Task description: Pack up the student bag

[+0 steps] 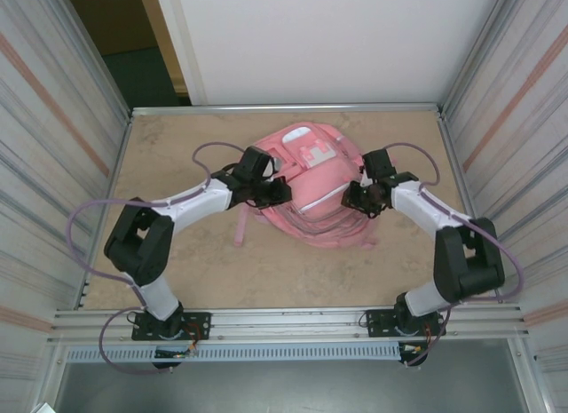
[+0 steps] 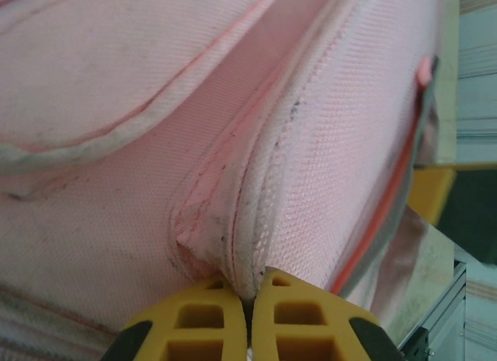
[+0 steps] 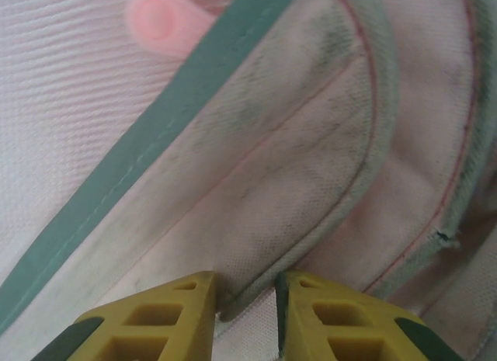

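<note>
One beige, stone-patterned tabletop carries one rounded pink backpack of woven fabric at upper centre. There are two yellow-fingered claws: the left claw is clamped on a corded seam, and the right claw is part open at a piped pocket edge.

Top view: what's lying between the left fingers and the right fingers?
The pink student bag lies between the left fingers and the right fingers, resting on the table. The top view shows it.
</note>
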Robot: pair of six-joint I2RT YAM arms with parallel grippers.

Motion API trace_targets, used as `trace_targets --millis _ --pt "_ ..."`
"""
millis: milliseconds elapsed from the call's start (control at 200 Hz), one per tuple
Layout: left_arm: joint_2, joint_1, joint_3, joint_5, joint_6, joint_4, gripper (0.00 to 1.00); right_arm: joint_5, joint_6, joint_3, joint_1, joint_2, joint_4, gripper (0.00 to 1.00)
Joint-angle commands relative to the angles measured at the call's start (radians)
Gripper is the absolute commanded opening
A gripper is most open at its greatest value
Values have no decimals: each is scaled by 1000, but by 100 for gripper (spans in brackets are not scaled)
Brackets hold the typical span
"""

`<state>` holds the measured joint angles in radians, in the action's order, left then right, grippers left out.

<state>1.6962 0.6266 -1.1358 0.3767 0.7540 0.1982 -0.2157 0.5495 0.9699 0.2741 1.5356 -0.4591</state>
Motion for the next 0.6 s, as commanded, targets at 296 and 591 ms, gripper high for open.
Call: trace_targets --millis 296,591 --pt "-126 50 41 -68 314 -8 0 -4 13 211 24 132 180 38" --pt "-113 50 3 -19 468 -8 2 287 172 4 294 -220 -27 51"
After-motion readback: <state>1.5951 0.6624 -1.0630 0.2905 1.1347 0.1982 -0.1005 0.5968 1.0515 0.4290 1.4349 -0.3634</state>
